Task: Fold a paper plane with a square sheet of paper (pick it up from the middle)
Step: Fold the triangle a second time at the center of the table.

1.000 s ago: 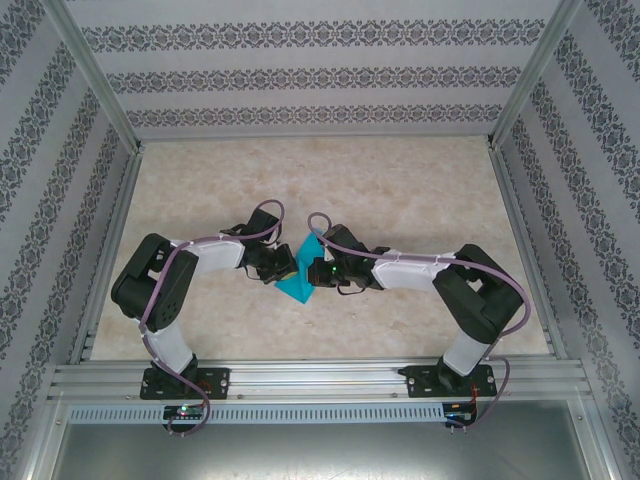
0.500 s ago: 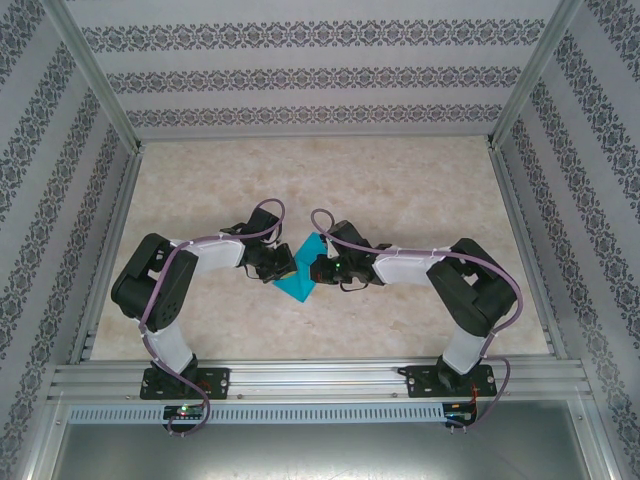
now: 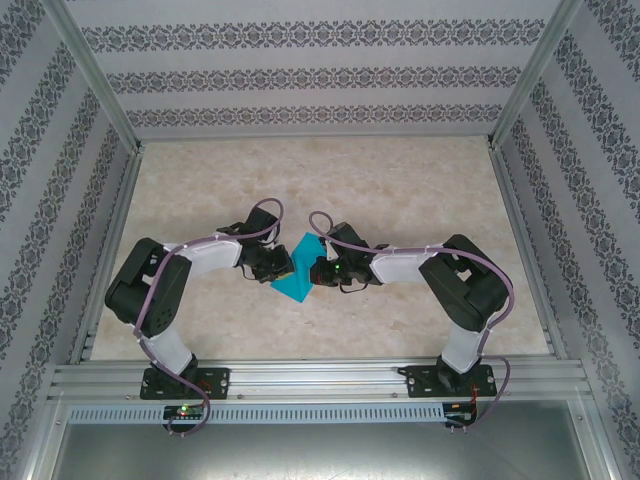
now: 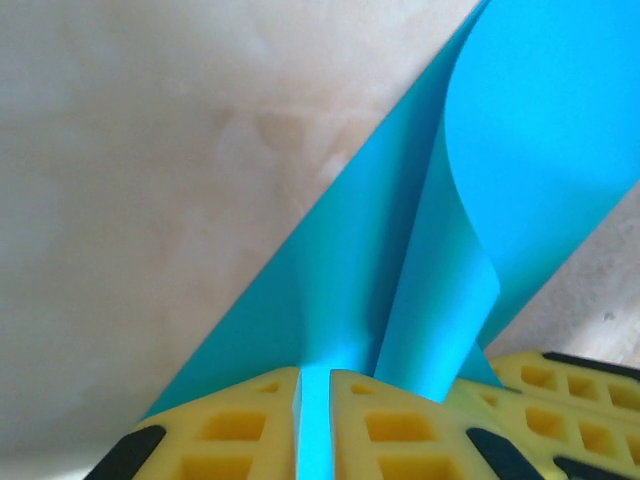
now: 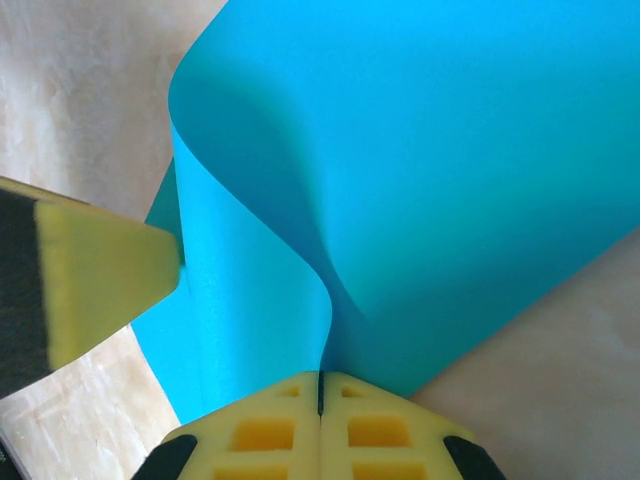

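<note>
top external view is showing the square sheet of paper point(image 3: 297, 272) lying in the middle of the table point(image 3: 400, 200), its long axis running from near-left to far-right. the left gripper point(image 3: 281, 262) is meeting it from the left and the right gripper point(image 3: 316, 272) from the right, both equally near. right wrist view is showing the right fingers point(image 5: 270, 430) pressing together on a bowed-up fold. left wrist view is adding a sliver of gap between the left fingers point(image 4: 240, 430), with paper running through it (whether they are gripping, i cannot tell).
</note>
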